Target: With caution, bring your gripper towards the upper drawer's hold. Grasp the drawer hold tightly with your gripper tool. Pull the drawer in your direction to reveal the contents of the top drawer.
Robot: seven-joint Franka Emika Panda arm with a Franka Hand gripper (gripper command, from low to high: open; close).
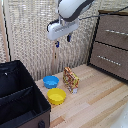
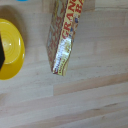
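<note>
The dark-framed dresser stands at the exterior view's right. Its upper drawer (image 1: 114,30) is brown, looks shut, and carries the drawer hold (image 1: 116,32), a thin silver bar. My gripper (image 1: 63,41) hangs from the white arm (image 1: 70,10) high above the table top. It is well to the exterior view's left of the dresser and touches nothing. Its two dark fingers with bluish tips stand apart and hold nothing. The gripper just shows at the wrist view's left edge.
A similar lower drawer (image 1: 110,60) has its own silver bar (image 1: 107,59). On the wooden table top below the gripper are a granola box (image 1: 70,80) (image 2: 64,35), a blue bowl (image 1: 50,81) and a yellow bowl (image 1: 56,96) (image 2: 10,50). A black bin (image 1: 17,95) stands at the exterior view's left.
</note>
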